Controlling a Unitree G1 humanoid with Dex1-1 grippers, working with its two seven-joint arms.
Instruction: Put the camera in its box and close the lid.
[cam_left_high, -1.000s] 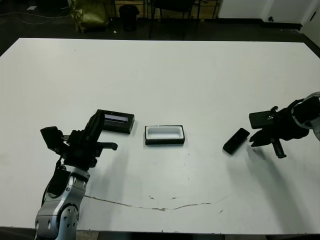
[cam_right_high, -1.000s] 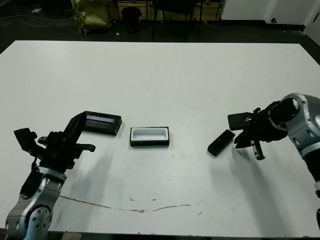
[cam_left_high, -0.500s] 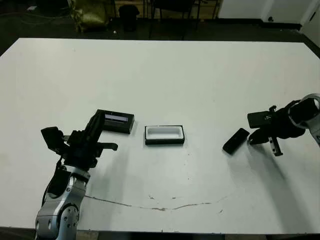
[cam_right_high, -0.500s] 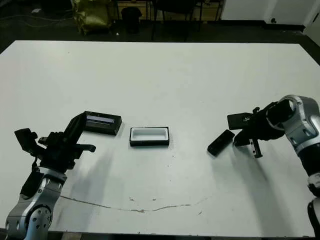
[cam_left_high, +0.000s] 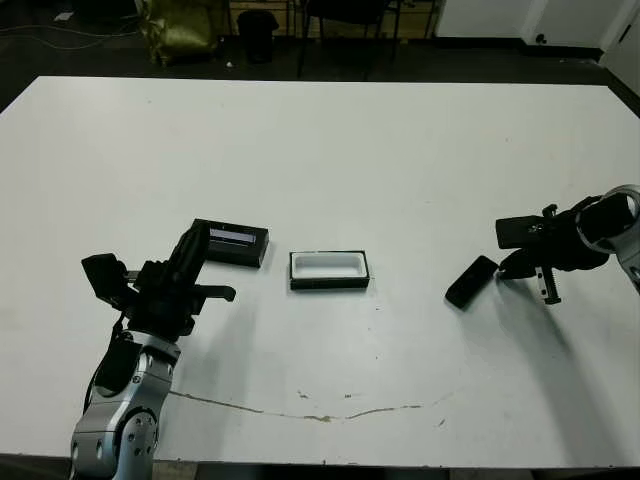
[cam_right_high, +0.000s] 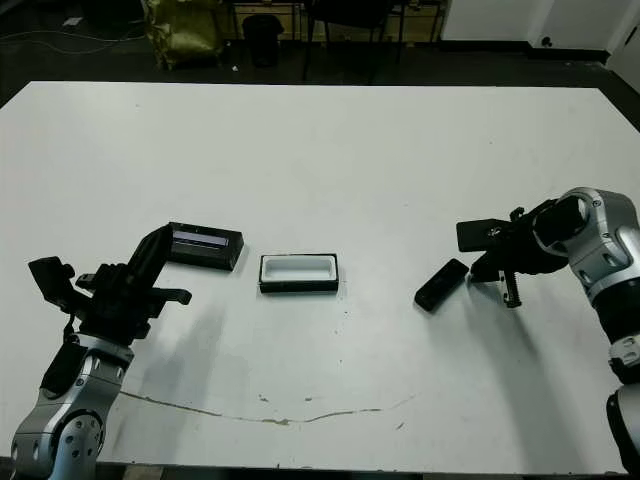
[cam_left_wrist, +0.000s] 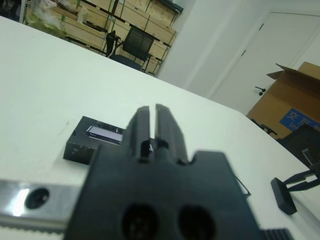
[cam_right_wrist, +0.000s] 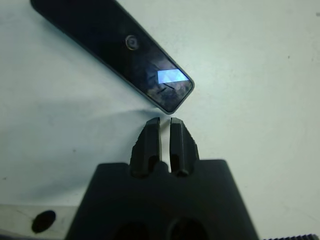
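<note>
White surface (cam_left_high: 400, 150) fills the head view, dark floor beyond. The box (cam_left_high: 329, 270) sits open near the middle, white lining up; the lid (cam_left_high: 232, 242) lies just to its left, apart from it. The camera (cam_left_high: 472, 281) lies flat, tilted, well to the box's right. My right claw (cam_left_high: 503, 272) hangs just beside the camera's near end; my left claw (cam_left_high: 196, 244) hovers by the lid.

Left wrist view: my fingers (cam_left_wrist: 141, 131) are nearly together, empty, lid (cam_left_wrist: 95, 139) ahead.

Right wrist view: my fingers (cam_right_wrist: 150, 141) are pinched narrow, empty, tips near the camera's (cam_right_wrist: 115, 50) glinting end; I cannot tell whether they touch it.
</note>
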